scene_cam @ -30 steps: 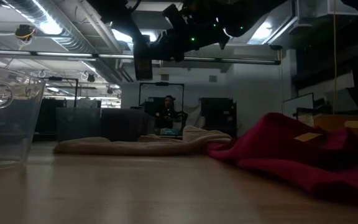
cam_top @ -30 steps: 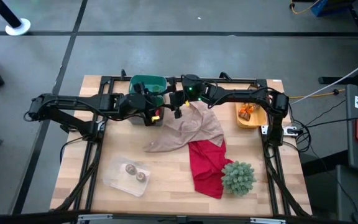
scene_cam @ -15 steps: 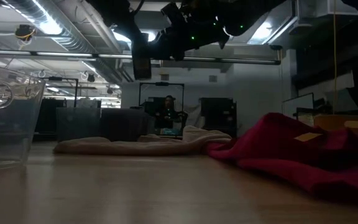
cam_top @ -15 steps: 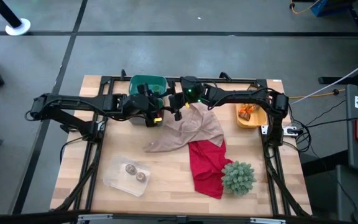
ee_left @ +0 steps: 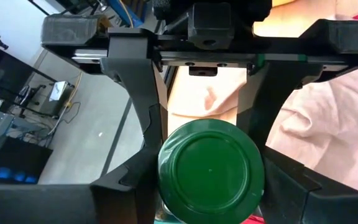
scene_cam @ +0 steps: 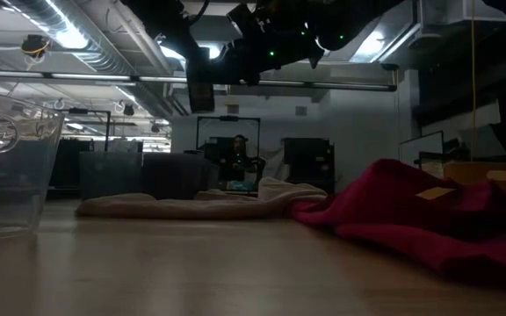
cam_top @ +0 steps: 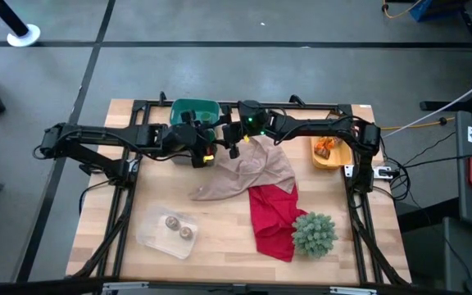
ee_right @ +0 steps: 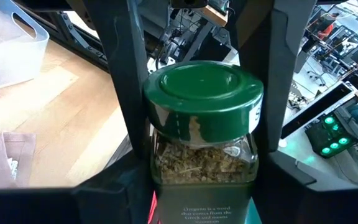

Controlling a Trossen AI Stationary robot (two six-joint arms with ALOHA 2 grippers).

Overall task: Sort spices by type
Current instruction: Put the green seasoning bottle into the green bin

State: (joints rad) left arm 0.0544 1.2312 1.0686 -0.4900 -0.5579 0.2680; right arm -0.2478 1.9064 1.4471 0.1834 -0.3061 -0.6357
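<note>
Both grippers hang over the far middle of the table, close together, and both are shut on the same dark-green-lidded jar. My left gripper (cam_top: 201, 150) sits just near of the green bin (cam_top: 195, 111); the jar (scene_cam: 202, 92) shows as a dark block well above the tabletop. My right gripper (cam_top: 234, 136) is over the beige cloth's far end. The jar (ee_right: 202, 143) has a glass body with dried herbs and a dark-green label. Two round tan-grey pots (cam_top: 179, 227) lie in a clear tub. Orange-brown packets (cam_top: 326, 147) lie in a yellow tray. My left gripper pinches the jar between its two fingers (ee_left: 138, 186), which stand on opposite sides just below the green lid (ee_left: 210, 171). It comes from above, and the lid faces the wrist camera. The jar hangs tilted, clear of the table. My right gripper pinches the jar between the two fingers (ee_right: 126, 124), which lie against opposite sides at the lid (ee_right: 202, 99) and glass shoulder. The jar lies along the fingers, lid outward, lifted clear of the table.
A beige cloth (cam_top: 248, 172) and a red cloth (cam_top: 273, 217) lie rumpled across the table's middle, and a spiky green plant (cam_top: 314, 233) stands at the near right. The clear tub (cam_top: 170, 233) is near left and the yellow tray (cam_top: 342, 160) far right. Bare wood shows along the left edge.
My right gripper with the jar has stayed still in the low view. The jar stays held above the table.
</note>
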